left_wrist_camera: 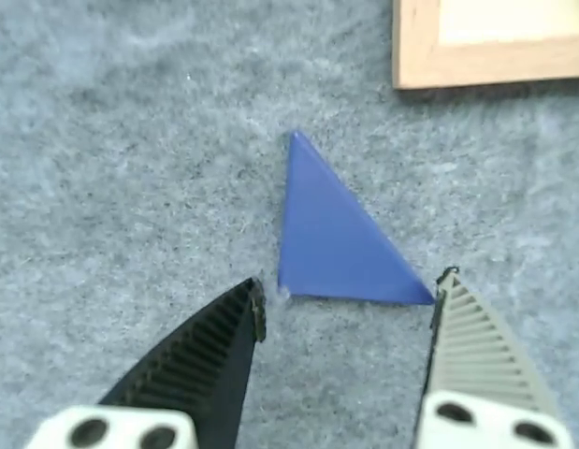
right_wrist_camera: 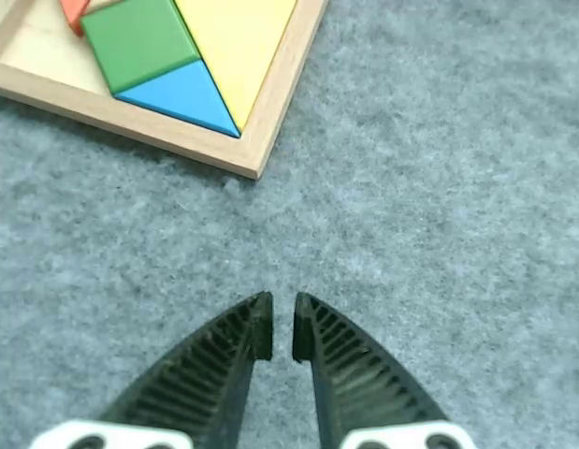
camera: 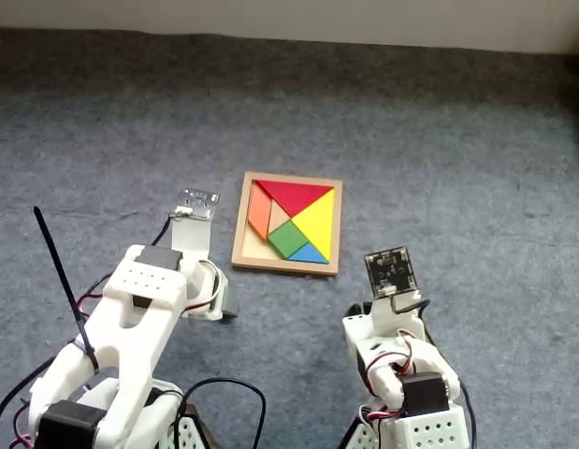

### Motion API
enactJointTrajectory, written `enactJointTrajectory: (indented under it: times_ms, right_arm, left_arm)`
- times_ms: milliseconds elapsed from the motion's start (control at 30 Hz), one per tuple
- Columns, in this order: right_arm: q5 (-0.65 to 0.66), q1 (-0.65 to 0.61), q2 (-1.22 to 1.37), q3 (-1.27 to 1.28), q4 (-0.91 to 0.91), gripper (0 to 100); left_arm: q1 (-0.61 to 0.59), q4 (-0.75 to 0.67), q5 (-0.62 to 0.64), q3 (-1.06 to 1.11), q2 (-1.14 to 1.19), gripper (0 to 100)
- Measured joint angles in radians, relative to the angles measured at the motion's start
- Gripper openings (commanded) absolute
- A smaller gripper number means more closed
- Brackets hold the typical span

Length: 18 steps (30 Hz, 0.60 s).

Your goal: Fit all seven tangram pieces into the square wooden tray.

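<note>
Your left gripper (left_wrist_camera: 352, 282) stands spread, one tip at each end of the dark blue triangle's (left_wrist_camera: 331, 234) near edge. The piece lies flat on the carpet (left_wrist_camera: 130, 140) near the wooden tray (left_wrist_camera: 457, 70). Risk: closing on slanted edges could squirt this thin piece away. Right gripper (right_wrist_camera: 282, 327) is nearly pressed together, empty

No legible text (nor numbers)

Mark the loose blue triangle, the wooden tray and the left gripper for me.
blue triangle (left_wrist_camera: 336, 243): left wrist view, middle of its top face.
wooden tray (left_wrist_camera: 495, 64): left wrist view, on its bare rim.
left gripper (left_wrist_camera: 352, 281): left wrist view, midway between its open fingertips.
</note>
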Motion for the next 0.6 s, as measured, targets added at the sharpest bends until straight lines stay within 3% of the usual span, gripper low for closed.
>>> enactJointTrajectory:
  times_ms: [267,600]
  right_arm:
    - [0.000,0.000,0.000,0.000,0.000,5.5]
    - [0.000,0.000,0.000,0.000,0.000,5.5]
  left_arm:
    - [0.000,-0.028,0.028,0.000,0.009,29]
    - [-0.003,0.043,0.035,-0.195,0.319,28]
